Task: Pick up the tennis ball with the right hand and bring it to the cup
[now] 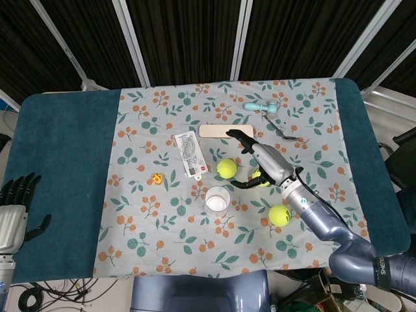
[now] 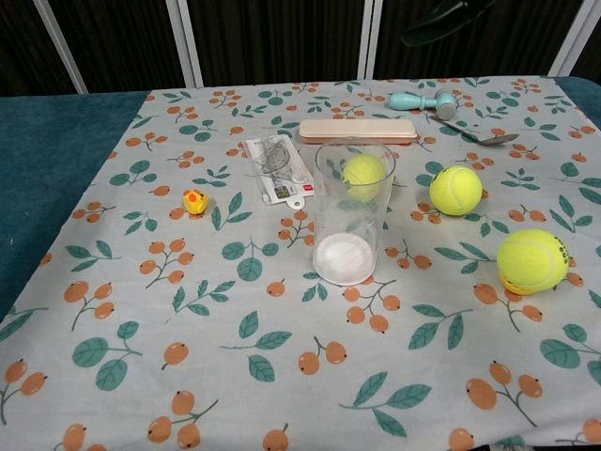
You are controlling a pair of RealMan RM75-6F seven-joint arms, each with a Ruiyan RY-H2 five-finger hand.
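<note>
Three yellow-green tennis balls lie on the floral cloth. One ball (image 1: 227,168) (image 2: 364,174) sits just behind the clear plastic cup (image 1: 217,200) (image 2: 352,211) and shows through it in the chest view. A second ball (image 1: 262,177) (image 2: 455,190) is partly covered in the head view by my right hand (image 1: 263,160). That hand hovers above it with fingers spread and holds nothing; in the chest view only a dark blurred part of the hand (image 2: 443,21) shows at the top. The third ball (image 1: 280,214) (image 2: 532,260) lies right of the cup. My left hand (image 1: 16,211) hovers at the far left edge, fingers apart and empty.
Behind the cup are a ruler card (image 1: 190,153) (image 2: 277,169), a flat beige-pink case, a teal tool (image 1: 261,106) (image 2: 421,101) and a spoon (image 1: 281,128) (image 2: 481,135). A small yellow toy (image 1: 156,179) (image 2: 195,201) lies left of the cup.
</note>
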